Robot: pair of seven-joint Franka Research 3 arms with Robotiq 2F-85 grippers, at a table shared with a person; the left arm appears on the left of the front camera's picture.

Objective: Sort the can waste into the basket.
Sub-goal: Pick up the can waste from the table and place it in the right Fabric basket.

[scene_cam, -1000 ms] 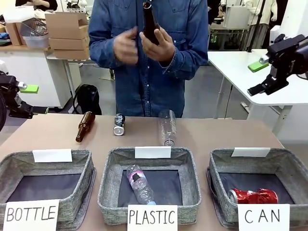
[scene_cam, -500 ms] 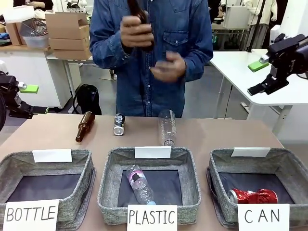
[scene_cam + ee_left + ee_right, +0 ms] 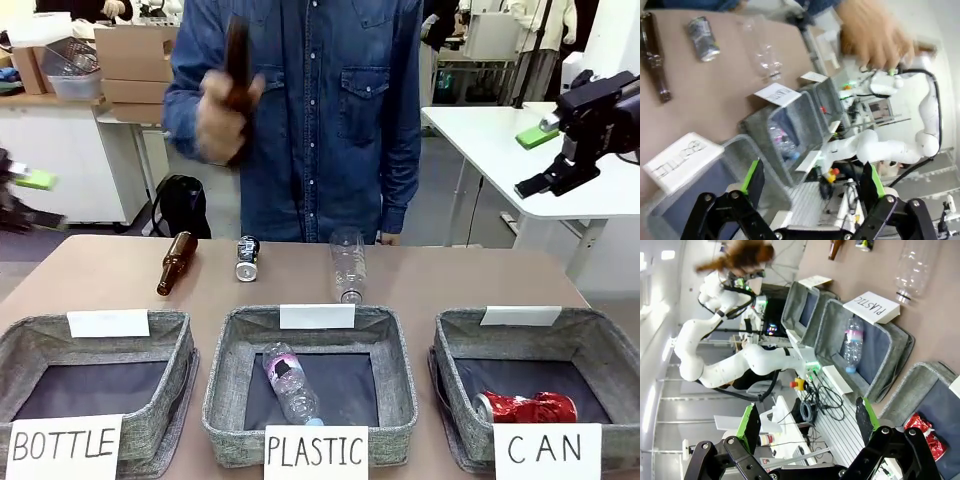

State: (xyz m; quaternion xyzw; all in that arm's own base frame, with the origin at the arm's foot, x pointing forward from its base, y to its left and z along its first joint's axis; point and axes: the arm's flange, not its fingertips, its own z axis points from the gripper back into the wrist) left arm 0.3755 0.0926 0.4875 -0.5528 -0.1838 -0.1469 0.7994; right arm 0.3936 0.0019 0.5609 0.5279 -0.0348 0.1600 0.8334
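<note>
A brown table [image 3: 480, 275] spans the front view, with a person [image 3: 330, 130] in a denim shirt standing at its far edge. Along the near edge sit three grey baskets: the BOTTLE basket [image 3: 172, 395] on the left, the PLASTIC basket [image 3: 222, 372] in the middle and the CAN basket [image 3: 612, 346] on the right.

The right gripper [image 3: 520, 165] hangs high at the right, above and behind the CAN basket, its jaws spread and holding nothing. The left gripper [image 3: 812, 182] also stands spread and bare over the BOTTLE basket's corner.

The person's hand [image 3: 222, 115] holds a brown bottle [image 3: 237, 60] up at chest height, blurred. A clear bottle [image 3: 347, 264] lies on the table behind the PLASTIC basket, another plastic bottle [image 3: 290, 382] lies inside that basket, and a second brown bottle [image 3: 176, 263] lies towards the left.

The red can [image 3: 527, 407] lies on the dark floor of the CAN basket, near its front; in the right wrist view it sits outside the jaws, past one finger. The dark can [image 3: 247, 258] lies on the table between the second brown bottle and the clear bottle, well apart from both grippers.
</note>
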